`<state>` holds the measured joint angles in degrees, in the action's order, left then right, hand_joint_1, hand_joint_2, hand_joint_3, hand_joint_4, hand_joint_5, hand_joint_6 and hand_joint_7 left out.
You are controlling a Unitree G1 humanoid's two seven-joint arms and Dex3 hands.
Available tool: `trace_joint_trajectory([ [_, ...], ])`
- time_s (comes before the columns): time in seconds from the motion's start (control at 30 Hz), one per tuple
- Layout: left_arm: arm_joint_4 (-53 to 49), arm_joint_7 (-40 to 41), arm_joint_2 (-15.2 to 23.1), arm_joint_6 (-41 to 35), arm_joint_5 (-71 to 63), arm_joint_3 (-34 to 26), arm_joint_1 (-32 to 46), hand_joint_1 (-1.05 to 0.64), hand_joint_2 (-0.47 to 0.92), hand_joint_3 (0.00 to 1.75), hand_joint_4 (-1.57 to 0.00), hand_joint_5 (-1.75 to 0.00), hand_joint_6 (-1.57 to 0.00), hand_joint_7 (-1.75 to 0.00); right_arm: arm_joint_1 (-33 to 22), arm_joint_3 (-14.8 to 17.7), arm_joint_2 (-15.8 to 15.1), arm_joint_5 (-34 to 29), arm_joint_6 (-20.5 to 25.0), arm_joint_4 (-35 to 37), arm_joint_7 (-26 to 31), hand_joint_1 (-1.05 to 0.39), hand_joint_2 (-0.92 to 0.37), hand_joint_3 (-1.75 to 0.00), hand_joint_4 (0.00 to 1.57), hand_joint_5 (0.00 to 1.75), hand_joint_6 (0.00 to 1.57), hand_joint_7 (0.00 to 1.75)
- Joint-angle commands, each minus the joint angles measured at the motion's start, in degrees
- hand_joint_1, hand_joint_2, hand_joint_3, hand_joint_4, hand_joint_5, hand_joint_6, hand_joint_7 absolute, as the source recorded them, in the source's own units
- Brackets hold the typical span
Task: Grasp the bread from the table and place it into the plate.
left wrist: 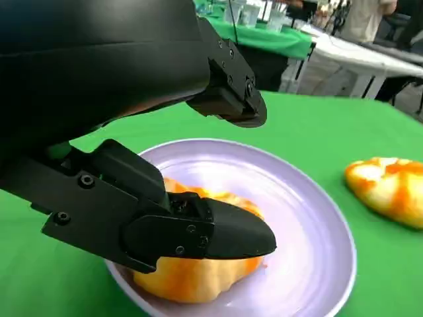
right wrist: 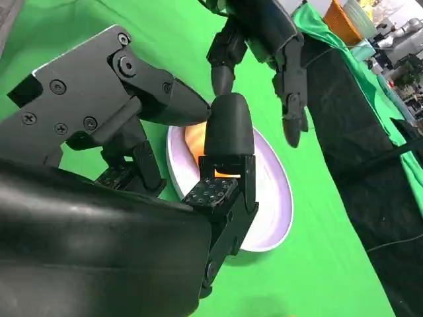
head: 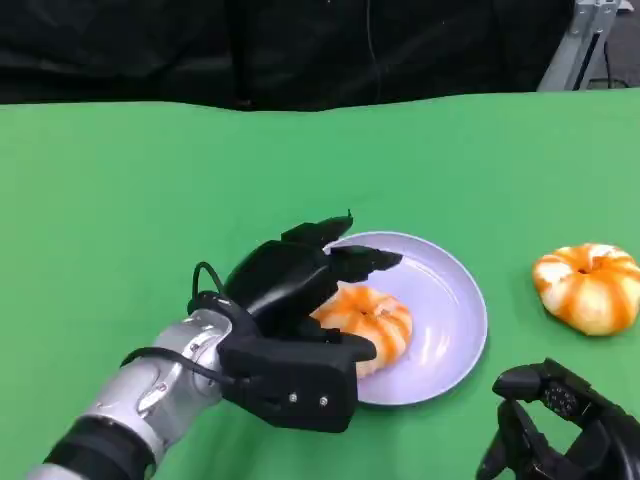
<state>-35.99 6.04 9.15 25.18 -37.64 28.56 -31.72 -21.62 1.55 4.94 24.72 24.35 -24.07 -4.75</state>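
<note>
Bread lies on the plate, under open left hand; second bread right; right hand unclear.

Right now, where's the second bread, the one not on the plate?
In the head view, the second bread lies on the green table, right of the plate, beyond the right hand.

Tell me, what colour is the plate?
The plate is pale lilac, almost white; the left wrist view shows it best.
</note>
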Motion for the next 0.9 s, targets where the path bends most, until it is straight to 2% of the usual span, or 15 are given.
trace_joint_trajectory([
  [0.03, 4.9, -1.1, 1.5, -0.4, 2.5, -2.3, 3.3, -0.72, 0.92, 0.37, -0.10, -0.02, -0.46, -0.02, -0.2, 0.2, -0.4, 0.1, -0.5, -0.6, 0.0, -0.17, -0.52, -1.10, 0.93, 1.58, 0.86, 1.33],
  [0.1, 7.8, -1.8, 1.4, -1.0, 4.3, -3.5, 5.3, -0.60, 0.92, 0.33, -0.13, -0.03, -0.50, -0.03, -0.2, 0.2, -0.4, 0.0, -0.5, -0.6, 0.0, -0.17, -0.52, -1.10, 0.93, 1.58, 0.86, 1.34],
  [0.17, 10.8, -2.7, 0.4, -1.8, 7.8, -5.5, 7.9, -0.37, 0.92, 0.30, -0.25, -0.08, -0.59, -0.06, -0.2, 0.2, -0.4, 0.1, -0.8, -0.4, -0.2, -0.17, -0.52, -1.10, 0.93, 1.58, 0.86, 1.34],
  [0.23, 13.4, -4.2, -0.8, -2.3, 12.4, -7.5, 10.1, -0.23, 0.92, 0.31, -0.37, -0.13, -0.66, -0.08, -0.2, 0.3, -0.3, 0.2, -1.0, -0.4, -0.3, -0.17, -0.52, -1.10, 0.93, 1.58, 0.85, 1.35],
  [0.3, 16.1, -8.2, -1.9, -2.7, 20.2, -9.9, 12.6, -0.02, 0.90, 0.50, -0.69, -0.16, -0.85, -0.08, -0.2, 0.3, -0.5, 0.2, -0.9, -0.3, -0.4, -0.17, -0.51, -1.10, 0.94, 1.57, 0.86, 1.34],
  [0.33, 17.9, -10.3, -1.6, -3.0, 23.1, -10.9, 13.9, 0.02, 0.86, 0.61, -0.79, -0.14, -0.91, -0.07, -0.3, 0.3, -0.6, 0.2, -0.6, -0.5, -0.2, -0.17, -0.51, -1.10, 0.95, 1.56, 0.87, 1.34],
  [0.4, 20.8, -13.3, -0.7, -3.3, 26.2, -12.0, 15.7, 0.06, 0.72, 0.92, -1.05, -0.19, -1.15, -0.12, -0.3, 0.3, -0.7, 0.1, -0.4, -0.7, -0.2, -0.17, -0.51, -1.11, 0.95, 1.55, 0.87, 1.33],
  [0.43, 22.0, -14.5, -0.2, -2.7, 27.4, -12.6, 16.8, 0.06, 0.67, 1.02, -1.14, -0.29, -1.22, -0.17, -0.3, 0.4, -0.7, 0.2, -0.3, -0.8, -0.1, -0.17, -0.51, -1.11, 0.95, 1.55, 0.87, 1.33],
  [0.47, 22.8, -15.4, 0.3, -1.4, 28.5, -13.1, 17.8, 0.03, 0.59, 1.16, -1.13, -0.62, -1.26, -0.31, -0.3, 0.4, -0.7, 0.2, -0.2, -0.9, 0.0, -0.17, -0.51, -1.11, 0.96, 1.55, 0.87, 1.33],
  [0.5, 23.6, -16.5, 0.7, -0.6, 29.8, -13.7, 18.8, 0.00, 0.52, 1.28, -1.08, -0.98, -1.19, -0.63, -0.3, 0.4, -0.7, 0.3, -0.1, -1.0, 0.0, -0.17, -0.51, -1.11, 0.96, 1.55, 0.87, 1.33],
  [0.53, 24.5, -17.6, 0.8, -0.4, 31.4, -14.2, 19.9, -0.03, 0.46, 1.40, -1.03, -1.29, -1.04, -1.05, -0.3, 0.5, -0.7, 0.3, 0.0, -1.0, 0.1, -0.17, -0.51, -1.11, 0.96, 1.55, 0.87, 1.33],
  [0.57, 25.7, -19.1, 0.7, -0.8, 33.9, -14.9, 21.1, -0.05, 0.42, 1.46, -1.02, -1.43, -0.98, -1.26, -0.3, 0.4, -0.7, 0.2, 0.2, -1.2, 0.3, -0.17, -0.51, -1.11, 0.96, 1.55, 0.87, 1.33],
  [0.63, 28.8, -22.6, 0.2, -4.4, 40.7, -16.3, 24.1, -0.07, 0.35, 1.57, -0.98, -1.66, -0.88, -1.53, -0.3, 0.4, -0.6, 0.1, 0.6, -1.5, 0.9, -0.17, -0.51, -1.11, 0.96, 1.55, 0.88, 1.33],
  [0.73, 35.7, -26.6, 0.6, -14.1, 49.9, -18.1, 28.7, -0.08, 0.34, 1.58, -0.97, -1.74, -0.85, -1.65, -0.4, 0.3, -0.8, 0.1, 0.5, -1.4, 0.7, -0.16, -0.51, -1.11, 0.95, 1.56, 0.87, 1.32],
  [0.9, 41.9, -34.1, 2.5, -26.3, 63.9, -22.7, 34.4, -0.07, 0.40, 1.57, -0.98, -1.75, -0.84, -1.71, -0.1, 0.3, -0.8, 0.1, 0.4, -1.2, 0.7, -0.17, -0.52, -1.11, 0.94, 1.57, 0.86, 1.33],
])
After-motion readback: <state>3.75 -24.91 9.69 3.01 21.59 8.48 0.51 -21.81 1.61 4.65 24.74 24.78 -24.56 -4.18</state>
